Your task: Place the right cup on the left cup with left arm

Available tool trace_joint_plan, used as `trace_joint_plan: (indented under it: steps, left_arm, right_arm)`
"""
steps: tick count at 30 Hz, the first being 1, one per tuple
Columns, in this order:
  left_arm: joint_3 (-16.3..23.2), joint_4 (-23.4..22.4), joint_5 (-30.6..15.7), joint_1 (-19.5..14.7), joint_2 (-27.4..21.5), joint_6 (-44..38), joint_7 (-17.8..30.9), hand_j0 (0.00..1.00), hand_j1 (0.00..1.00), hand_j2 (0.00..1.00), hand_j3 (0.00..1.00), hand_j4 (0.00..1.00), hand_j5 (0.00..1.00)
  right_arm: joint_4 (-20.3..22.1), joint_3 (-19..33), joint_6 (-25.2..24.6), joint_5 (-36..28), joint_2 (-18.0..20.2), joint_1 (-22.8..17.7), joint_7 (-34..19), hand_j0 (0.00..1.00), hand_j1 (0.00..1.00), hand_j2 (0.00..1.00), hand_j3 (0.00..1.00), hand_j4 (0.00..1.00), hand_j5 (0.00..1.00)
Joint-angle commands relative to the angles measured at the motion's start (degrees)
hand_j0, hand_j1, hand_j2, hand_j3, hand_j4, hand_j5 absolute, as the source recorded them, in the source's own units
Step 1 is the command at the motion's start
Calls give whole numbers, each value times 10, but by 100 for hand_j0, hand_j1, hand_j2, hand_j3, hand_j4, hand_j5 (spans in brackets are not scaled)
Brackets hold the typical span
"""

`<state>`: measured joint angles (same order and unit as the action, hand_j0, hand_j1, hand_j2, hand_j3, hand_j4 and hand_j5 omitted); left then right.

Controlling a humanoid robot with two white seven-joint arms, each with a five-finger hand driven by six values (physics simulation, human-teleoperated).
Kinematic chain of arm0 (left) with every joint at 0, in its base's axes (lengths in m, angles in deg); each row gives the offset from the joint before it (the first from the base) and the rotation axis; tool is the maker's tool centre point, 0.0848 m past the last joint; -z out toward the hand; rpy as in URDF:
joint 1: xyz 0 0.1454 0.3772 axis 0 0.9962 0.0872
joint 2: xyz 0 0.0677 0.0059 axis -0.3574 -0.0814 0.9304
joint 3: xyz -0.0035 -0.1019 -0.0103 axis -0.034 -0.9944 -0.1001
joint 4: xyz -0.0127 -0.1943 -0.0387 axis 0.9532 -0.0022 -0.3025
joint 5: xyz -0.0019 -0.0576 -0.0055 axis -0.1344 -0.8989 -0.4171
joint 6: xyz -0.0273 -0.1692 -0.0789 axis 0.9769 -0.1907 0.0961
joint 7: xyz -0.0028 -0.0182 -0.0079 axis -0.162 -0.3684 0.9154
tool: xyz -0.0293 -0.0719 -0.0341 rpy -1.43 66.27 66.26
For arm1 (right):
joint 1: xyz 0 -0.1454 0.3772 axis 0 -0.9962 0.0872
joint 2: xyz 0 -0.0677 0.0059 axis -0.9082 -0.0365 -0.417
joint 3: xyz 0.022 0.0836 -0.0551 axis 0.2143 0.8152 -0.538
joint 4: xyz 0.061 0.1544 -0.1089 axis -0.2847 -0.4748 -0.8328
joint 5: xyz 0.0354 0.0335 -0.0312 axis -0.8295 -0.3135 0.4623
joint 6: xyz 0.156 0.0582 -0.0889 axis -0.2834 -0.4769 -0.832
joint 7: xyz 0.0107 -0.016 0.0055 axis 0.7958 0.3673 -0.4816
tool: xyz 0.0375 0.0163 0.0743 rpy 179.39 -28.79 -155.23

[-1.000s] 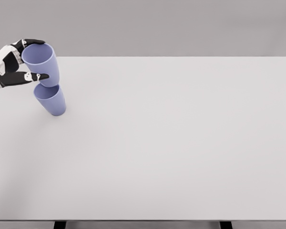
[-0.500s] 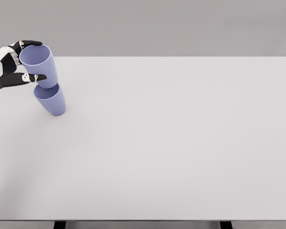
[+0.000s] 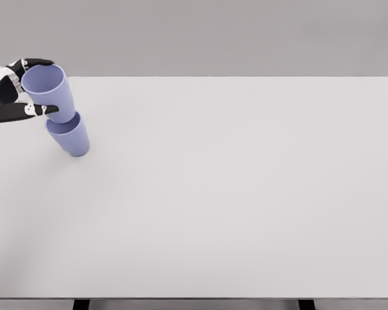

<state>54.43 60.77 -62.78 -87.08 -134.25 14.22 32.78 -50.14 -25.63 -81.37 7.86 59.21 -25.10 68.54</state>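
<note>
Our left hand (image 3: 13, 90), white with black fingers, grasps a lavender plastic cup (image 3: 48, 90) at the far left edge of the white table (image 3: 246, 194). This cup tilts slightly, its base sitting in the mouth of a second lavender plastic cup (image 3: 69, 134) standing upright below. We judge the stacking nearly done; next we need to settle the upper cup, then loosen the fingers.

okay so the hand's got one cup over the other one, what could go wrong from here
1. The held cup tilts left and its base sits only partly in the lower cup; released now, it may tip out.
2. The left hand grips near the rim, so pushing down could topple the lower cup.
3. Both stand near the table's left edge.
</note>
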Motion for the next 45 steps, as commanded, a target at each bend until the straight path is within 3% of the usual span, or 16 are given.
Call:
trace_joint_plan:
  steps: [1, 45]
  left_arm:
    - [-10, 9, -9, 2, -3, 1, 0, 74, 74, 74, 74, 74, 74]
    - [-10, 4, -4, 24, 5, 1, 0, 76, 76, 76, 76, 76, 76]
  right_arm:
    - [0, 0, 0, 0, 0, 1, 0, 100, 100, 100, 100, 100, 100]
    - [0, 0, 0, 0, 0, 1, 0, 100, 100, 100, 100, 100, 100]
